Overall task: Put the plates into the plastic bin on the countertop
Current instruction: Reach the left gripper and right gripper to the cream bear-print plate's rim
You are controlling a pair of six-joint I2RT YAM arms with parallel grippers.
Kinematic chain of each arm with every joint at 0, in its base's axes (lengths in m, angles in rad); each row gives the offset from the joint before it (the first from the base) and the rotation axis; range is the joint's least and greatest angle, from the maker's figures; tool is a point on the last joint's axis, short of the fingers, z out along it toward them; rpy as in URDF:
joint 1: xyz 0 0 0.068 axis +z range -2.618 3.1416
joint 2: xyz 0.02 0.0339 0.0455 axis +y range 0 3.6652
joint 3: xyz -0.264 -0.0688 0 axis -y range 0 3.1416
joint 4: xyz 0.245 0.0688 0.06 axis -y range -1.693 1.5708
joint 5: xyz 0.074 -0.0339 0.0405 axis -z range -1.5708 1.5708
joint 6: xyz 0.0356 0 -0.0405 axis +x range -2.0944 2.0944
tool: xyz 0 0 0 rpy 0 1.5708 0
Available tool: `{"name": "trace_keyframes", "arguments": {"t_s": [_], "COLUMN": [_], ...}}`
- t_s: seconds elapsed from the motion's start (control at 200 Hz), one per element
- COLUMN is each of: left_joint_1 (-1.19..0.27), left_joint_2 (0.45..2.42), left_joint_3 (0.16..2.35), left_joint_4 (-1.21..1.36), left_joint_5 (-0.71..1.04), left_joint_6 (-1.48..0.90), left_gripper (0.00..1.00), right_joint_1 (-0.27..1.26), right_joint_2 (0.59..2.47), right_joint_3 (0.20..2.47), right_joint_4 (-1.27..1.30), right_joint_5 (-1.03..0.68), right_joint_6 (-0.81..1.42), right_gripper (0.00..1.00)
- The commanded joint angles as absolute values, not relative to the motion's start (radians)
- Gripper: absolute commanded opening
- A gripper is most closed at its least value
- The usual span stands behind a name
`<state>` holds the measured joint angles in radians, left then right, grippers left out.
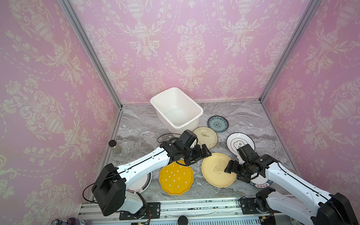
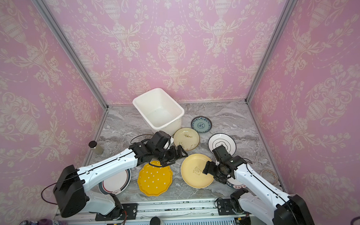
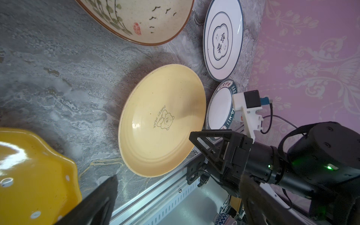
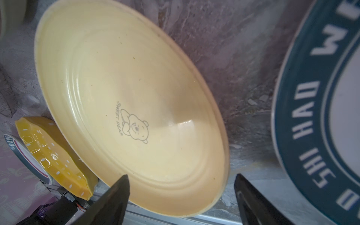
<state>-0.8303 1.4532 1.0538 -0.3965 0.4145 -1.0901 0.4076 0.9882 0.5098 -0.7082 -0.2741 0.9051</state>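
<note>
Starting at the left, a jar (image 1: 115, 146) is seen by the side wall, and a white dark-rimmed plate (image 1: 139, 184) is half hidden under the left arm. A clear glass plate (image 1: 147, 142) is only faintly made out farther back. Next, the yellow dotted plate (image 1: 176, 178) lies flat on the countertop (image 1: 248, 118), and the plastic bin (image 1: 170, 97) is set behind it near the back wall and found empty. The left gripper (image 1: 206, 151) is held between the dotted plate and the cream plate (image 1: 207, 136), its fingers (image 3: 97, 200) spread wide with nothing in them. Right of centre, the pale yellow plate (image 1: 216, 170) is straddled at the rim by the right gripper (image 1: 229, 169). Its fingers (image 4: 115, 196) are parted, one over the plate's inside and one beyond the rim, and no contact can be confirmed. Farther right, the small blue plate (image 1: 217, 124), a second white plate (image 1: 236, 144) and a teal-banded plate (image 4: 303, 109) under the right arm are all seen on the counter. No plate is judged binned yet. All eight are left to move, the pale yellow one probably first.
</note>
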Motion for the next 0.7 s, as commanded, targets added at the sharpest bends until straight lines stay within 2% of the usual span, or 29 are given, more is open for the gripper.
{"name": "trace_keyframes", "arguments": {"t_s": [0.0, 0.135, 0.45, 0.695], "left_joint_1": [-0.801, -0.793, -0.790, -0.790], "left_joint_2": [1.465, 1.493, 1.562, 1.623], "left_joint_3": [1.033, 1.026, 1.011, 0.980], "left_joint_4": [-0.362, -0.346, -0.315, -0.251], "left_joint_5": [0.479, 0.495, 0.506, 0.529], "left_joint_6": [-1.082, -1.080, -1.094, -1.116], "left_gripper": [0.99, 0.99, 0.99, 0.98], "right_joint_1": [0.415, 0.414, 0.416, 0.415], "right_joint_2": [1.022, 1.067, 1.127, 1.140], "right_joint_3": [0.496, 0.501, 0.508, 0.489], "right_joint_4": [-0.655, -0.626, -0.584, -0.538], "right_joint_5": [-0.294, -0.296, -0.285, -0.297], "right_joint_6": [0.935, 0.927, 0.901, 0.905], "right_gripper": [0.84, 0.84, 0.74, 0.59]}}
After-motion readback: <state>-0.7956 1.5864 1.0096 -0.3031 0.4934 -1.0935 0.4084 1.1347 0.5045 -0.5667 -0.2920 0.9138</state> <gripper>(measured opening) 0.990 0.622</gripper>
